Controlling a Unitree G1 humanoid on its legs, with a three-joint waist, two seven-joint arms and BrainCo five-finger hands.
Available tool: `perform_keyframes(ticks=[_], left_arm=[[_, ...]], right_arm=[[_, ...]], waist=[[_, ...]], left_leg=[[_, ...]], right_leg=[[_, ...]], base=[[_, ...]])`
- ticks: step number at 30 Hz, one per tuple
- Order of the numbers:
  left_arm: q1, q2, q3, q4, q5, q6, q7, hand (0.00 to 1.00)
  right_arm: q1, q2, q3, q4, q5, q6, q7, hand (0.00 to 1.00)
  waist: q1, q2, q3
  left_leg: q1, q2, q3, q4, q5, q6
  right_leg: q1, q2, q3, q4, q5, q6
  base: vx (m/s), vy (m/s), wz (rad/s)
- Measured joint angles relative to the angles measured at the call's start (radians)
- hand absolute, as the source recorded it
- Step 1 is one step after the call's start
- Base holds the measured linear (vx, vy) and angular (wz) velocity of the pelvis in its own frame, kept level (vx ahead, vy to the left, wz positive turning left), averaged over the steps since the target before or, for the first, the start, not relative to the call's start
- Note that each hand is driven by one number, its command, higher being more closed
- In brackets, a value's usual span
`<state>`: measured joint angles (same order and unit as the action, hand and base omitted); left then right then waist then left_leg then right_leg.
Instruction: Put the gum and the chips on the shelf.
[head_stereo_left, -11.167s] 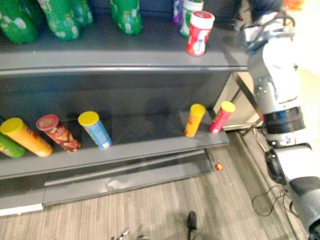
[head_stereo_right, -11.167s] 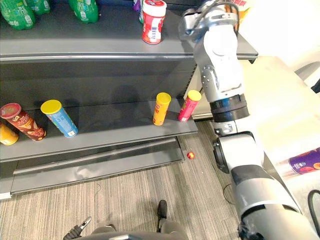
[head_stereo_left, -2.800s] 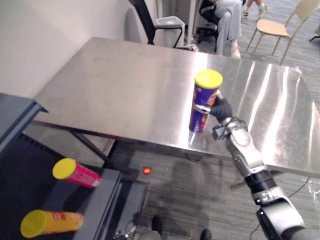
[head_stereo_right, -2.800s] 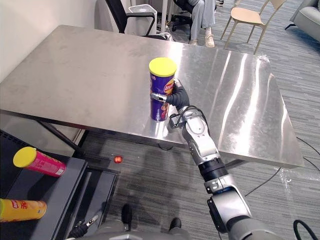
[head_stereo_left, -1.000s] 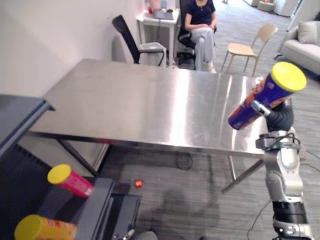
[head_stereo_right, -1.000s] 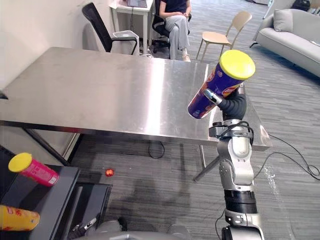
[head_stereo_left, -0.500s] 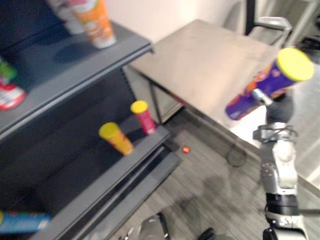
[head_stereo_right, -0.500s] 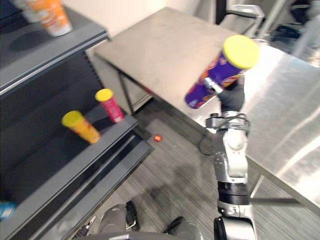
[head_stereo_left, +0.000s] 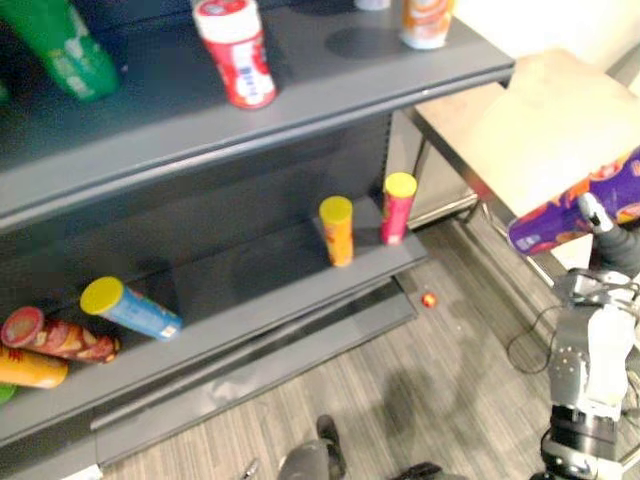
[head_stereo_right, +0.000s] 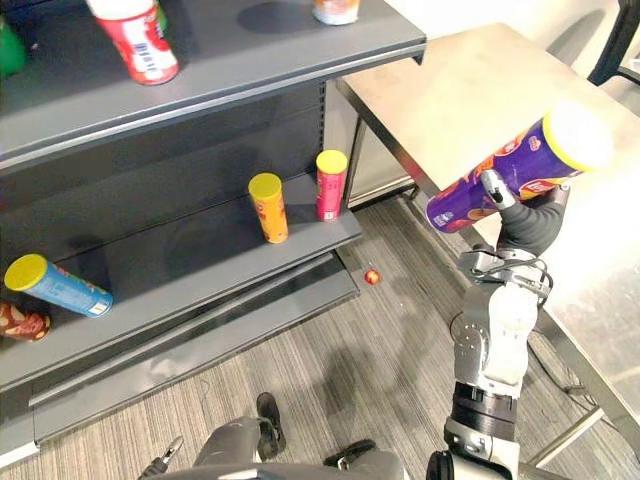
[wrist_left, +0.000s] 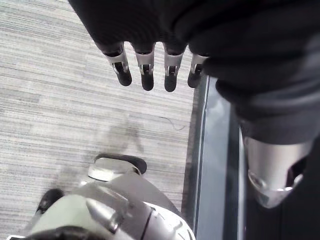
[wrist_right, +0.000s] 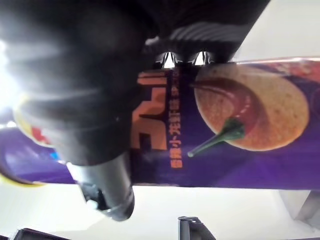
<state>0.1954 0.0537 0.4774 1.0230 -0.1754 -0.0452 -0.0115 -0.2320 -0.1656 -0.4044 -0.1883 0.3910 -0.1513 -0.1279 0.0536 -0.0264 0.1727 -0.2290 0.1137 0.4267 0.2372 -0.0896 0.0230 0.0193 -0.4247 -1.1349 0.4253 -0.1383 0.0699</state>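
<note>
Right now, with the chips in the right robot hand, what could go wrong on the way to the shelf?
The purple yellow-lidded chip can sits tilted in the right robot hand, so it may slip. The steel table has a corner right beside the dark grey shelf: the can may clip it. The standing orange can and pink can could be toppled.

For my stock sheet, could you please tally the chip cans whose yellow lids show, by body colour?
orange can: 1
pink can: 1
blue can: 1
purple can, held in the right hand: 1
Total: 4
</note>
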Motion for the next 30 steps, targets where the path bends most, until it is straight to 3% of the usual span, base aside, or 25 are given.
perform_keyframes(ticks=[3, 8, 13, 17, 21, 23, 26, 30], left_arm=[[0.000, 0.012, 0.001, 0.001, -0.003, 0.001, 0.007, 0.00], [-0.003, 0.010, 0.018, 0.000, -0.002, 0.001, 0.006, 0.00], [-0.005, 0.011, 0.033, -0.007, 0.002, 0.001, 0.005, 0.00], [-0.006, 0.010, 0.034, -0.007, 0.005, 0.000, 0.003, 0.00], [-0.006, 0.010, 0.044, -0.010, 0.001, 0.000, 0.001, 0.00], [-0.003, 0.010, 0.043, -0.030, -0.001, 0.000, -0.003, 0.00], [0.001, 0.011, 0.030, -0.049, -0.017, -0.002, -0.007, 0.00], [0.002, 0.011, -0.003, -0.053, -0.018, -0.011, -0.013, 0.00]], right_arm=[[0.000, 0.027, 0.002, 0.000, -0.001, 0.000, -0.014, 1.00], [0.003, 0.028, 0.026, 0.000, -0.003, 0.000, -0.013, 1.00], [0.050, 0.036, 0.028, 0.000, -0.015, -0.001, 0.009, 1.00], [0.061, 0.060, 0.027, 0.000, -0.029, -0.001, 0.025, 1.00], [0.060, 0.060, 0.030, 0.000, -0.031, 0.000, 0.026, 1.00], [0.058, 0.060, 0.041, 0.001, -0.031, 0.000, 0.026, 1.00], [0.051, 0.060, 0.100, 0.006, -0.032, -0.001, 0.038, 1.00], [0.045, 0.061, 0.126, 0.007, -0.040, 0.000, 0.049, 1.00]], waist=[[0.013, -0.020, 0.012], [0.013, -0.018, 0.017], [0.006, -0.029, 0.022], [0.002, -0.035, 0.022], [0.002, -0.038, 0.023], [0.005, -0.044, 0.026], [0.034, -0.055, 0.030], [0.036, -0.047, 0.029]], left_leg=[[0.004, -0.006, 0.003, 0.000, -0.023, -0.010], [0.006, -0.015, 0.026, -0.027, -0.021, -0.012], [0.026, -0.021, 0.028, -0.098, 0.027, -0.023], [0.042, -0.022, 0.025, -0.147, 0.074, -0.008], [0.041, -0.017, 0.007, -0.135, 0.079, -0.006], [0.038, -0.005, 0.000, -0.090, 0.053, -0.006], [0.023, 0.047, -0.010, 0.057, -0.039, -0.014], [0.000, 0.051, -0.066, 0.096, -0.088, -0.004]], right_leg=[[-0.010, 0.006, 0.065, -0.014, -0.005, -0.005], [-0.035, 0.034, 0.141, -0.084, -0.001, 0.010], [-0.035, 0.063, 0.145, -0.127, 0.006, 0.018], [-0.033, 0.078, 0.139, -0.127, 0.013, 0.025], [-0.011, 0.084, 0.130, -0.127, 0.013, 0.025], [0.015, 0.087, 0.128, -0.127, 0.014, 0.025], [0.067, 0.109, 0.128, -0.130, 0.019, 0.026], [0.071, 0.093, 0.136, -0.072, 0.073, 0.012]], base=[[-0.06, 0.091, -0.05], [-0.06, 0.071, -0.11], [0.03, 0.009, 0.02], [0.10, -0.039, 0.08], [0.10, -0.022, 0.19], [0.11, -0.001, 0.23], [0.07, 0.024, 0.00], [0.04, 0.107, 0.29]])
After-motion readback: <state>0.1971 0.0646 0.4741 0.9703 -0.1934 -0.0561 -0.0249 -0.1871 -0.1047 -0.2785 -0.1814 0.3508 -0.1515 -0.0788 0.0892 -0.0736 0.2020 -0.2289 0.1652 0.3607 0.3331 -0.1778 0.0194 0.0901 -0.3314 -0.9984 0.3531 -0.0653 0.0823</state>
